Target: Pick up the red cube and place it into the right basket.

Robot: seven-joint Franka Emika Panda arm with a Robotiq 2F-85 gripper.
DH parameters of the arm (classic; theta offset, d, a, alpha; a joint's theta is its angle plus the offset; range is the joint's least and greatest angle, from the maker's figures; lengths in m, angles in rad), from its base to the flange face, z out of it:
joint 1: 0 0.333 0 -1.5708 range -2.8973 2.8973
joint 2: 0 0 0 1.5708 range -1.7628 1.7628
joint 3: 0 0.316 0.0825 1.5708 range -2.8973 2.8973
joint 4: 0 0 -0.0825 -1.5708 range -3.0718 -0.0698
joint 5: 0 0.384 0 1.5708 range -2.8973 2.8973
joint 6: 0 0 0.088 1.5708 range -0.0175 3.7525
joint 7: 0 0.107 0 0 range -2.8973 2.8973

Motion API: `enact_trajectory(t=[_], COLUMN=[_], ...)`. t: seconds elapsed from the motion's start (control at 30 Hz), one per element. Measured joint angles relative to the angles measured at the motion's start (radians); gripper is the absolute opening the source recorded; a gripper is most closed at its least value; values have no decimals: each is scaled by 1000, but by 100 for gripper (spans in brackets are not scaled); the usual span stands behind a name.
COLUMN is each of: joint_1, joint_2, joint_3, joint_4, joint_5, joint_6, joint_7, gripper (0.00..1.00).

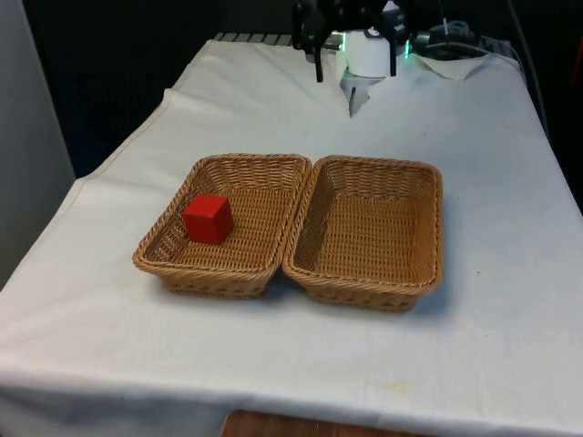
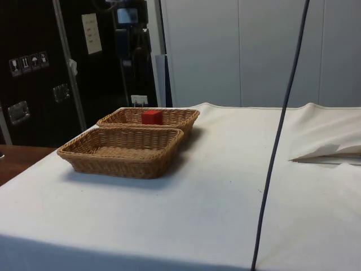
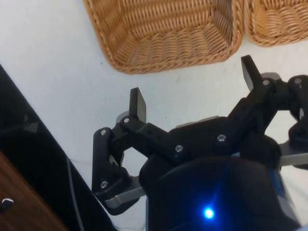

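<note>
- End effector (image 3: 192, 91) is seen from the wrist view with its two black fingers (image 3: 137, 103) spread well apart and nothing between them; it hangs above the white cloth just short of a basket's rim; in the front view it (image 1: 355, 55) is cut off by the upper edge of the picture at the far end of the tabletop (image 1: 492, 164), so only its lower parts can be made out.
- Red cube (image 1: 208, 219) lies in the basket on the front view's left (image 1: 173, 264), close to that basket's outer wall; in the side view the cube (image 2: 152, 117) is half hidden behind wicker rims, and only its upper part is seen.
- Basket on the front view's right (image 1: 428, 273) touches the other along one long rim; nothing is seen inside it.
- Dark cable (image 2: 276, 147) crosses the side view from top to bottom and hides a strip of the cloth.
- Stickers with small pictograms (image 2: 27, 62) and a pale sheet (image 2: 91, 33) are fixed to the dark cabinets; their writing cannot be read.
</note>
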Motion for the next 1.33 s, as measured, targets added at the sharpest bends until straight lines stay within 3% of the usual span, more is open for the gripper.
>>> enact_trajectory(t=[0.8, 1.13, 1.33], joint_1=[-3, -4, -4], joint_2=[-69, -86, -84], joint_3=[36, 57, 68], joint_4=[-68, -80, -77], joint_5=[-9, -87, -141], joint_6=[0, -4, -9], joint_7=[2, 23, 65], gripper=[100, 100, 100])
